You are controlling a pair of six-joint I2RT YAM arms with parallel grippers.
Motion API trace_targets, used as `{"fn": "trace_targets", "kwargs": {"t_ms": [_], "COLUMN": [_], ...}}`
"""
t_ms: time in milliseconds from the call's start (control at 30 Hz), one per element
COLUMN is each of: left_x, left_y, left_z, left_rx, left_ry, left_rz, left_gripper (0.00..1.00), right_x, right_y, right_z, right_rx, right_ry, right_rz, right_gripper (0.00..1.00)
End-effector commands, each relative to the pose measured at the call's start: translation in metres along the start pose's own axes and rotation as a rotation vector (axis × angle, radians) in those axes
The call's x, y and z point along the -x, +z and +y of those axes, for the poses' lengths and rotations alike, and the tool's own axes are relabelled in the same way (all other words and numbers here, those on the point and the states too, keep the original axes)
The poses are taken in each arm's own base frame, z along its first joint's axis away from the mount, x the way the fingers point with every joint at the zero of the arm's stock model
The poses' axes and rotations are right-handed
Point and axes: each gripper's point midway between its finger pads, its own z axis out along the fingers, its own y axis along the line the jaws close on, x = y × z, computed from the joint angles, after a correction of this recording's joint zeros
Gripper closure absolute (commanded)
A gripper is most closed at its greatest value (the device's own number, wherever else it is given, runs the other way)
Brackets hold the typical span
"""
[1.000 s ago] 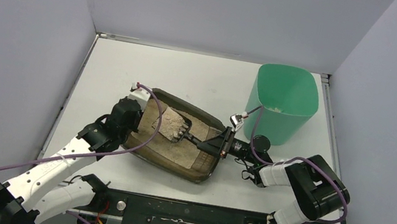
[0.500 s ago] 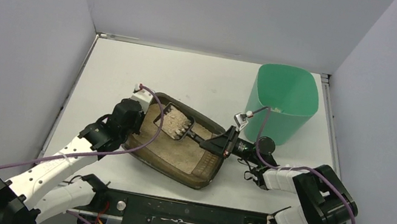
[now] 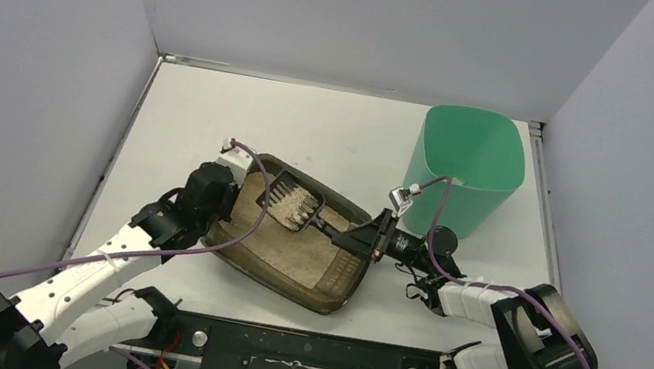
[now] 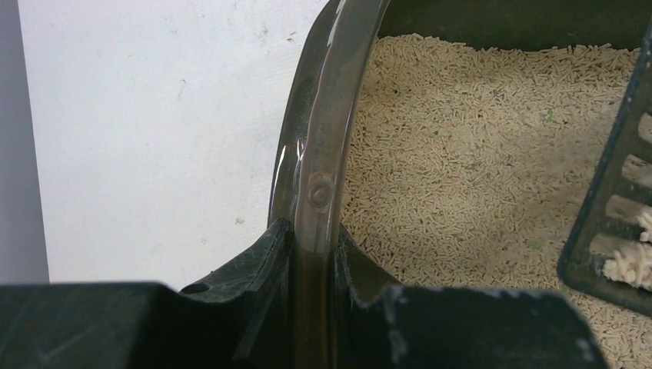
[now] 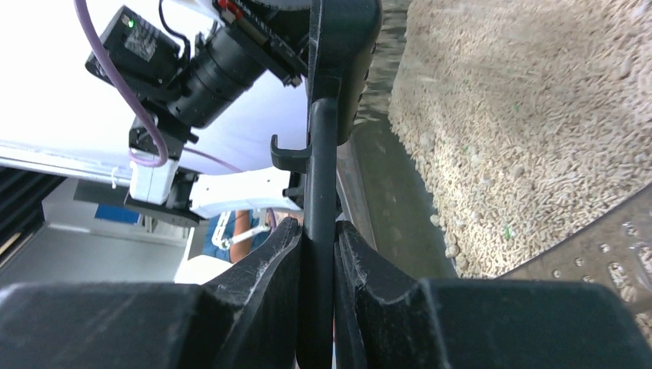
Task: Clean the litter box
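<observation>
The dark litter box with beige granules lies in the table's middle, tilted up on its left side. My left gripper is shut on its left rim. My right gripper is shut on the handle of the black slotted scoop. The scoop is held above the litter at the box's far left corner, with a heap of pale litter in it. In the left wrist view the scoop's edge shows at the right over the granules.
A tall mint-green bin stands at the back right, just beyond my right arm. Grey walls close in the table on three sides. The black mounting rail runs along the near edge.
My right gripper has lifted the scoop out of the litter and drawn it toward the box's far left corner; loose granules have sifted out, but a heap of them is still in it. The left gripper still holds the rim.
</observation>
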Motion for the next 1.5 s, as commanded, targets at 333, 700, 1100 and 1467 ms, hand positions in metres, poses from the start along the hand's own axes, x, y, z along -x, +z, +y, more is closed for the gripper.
{"fn": "trace_targets", "kwargs": {"t_ms": [333,700,1100,1467], "left_x": [0.088,0.085,0.082,0.08], "left_y": [-0.012,-0.005,-0.001,0.002], "left_z": [-0.018,-0.021,-0.024,-0.024], "left_rx": [-0.112,-0.115,-0.118,-0.113], "left_ry": [-0.223,-0.225,-0.223,-0.223], "left_rz": [-0.289,-0.257,-0.237,-0.223], "left_gripper": [1.0,1.0,1.0,1.0], "right_x": [-0.008,-0.001,0.0,0.005], "right_y": [-0.003,-0.005,-0.013,-0.015], "right_z": [0.025,0.013,0.004,-0.007], "right_rx": [0.058,-0.015,0.008,-0.05], "right_ry": [-0.077,-0.094,0.022,-0.012], "right_rz": [0.059,0.047,0.043,0.045], "right_gripper": [1.0,1.0,1.0,1.0]}}
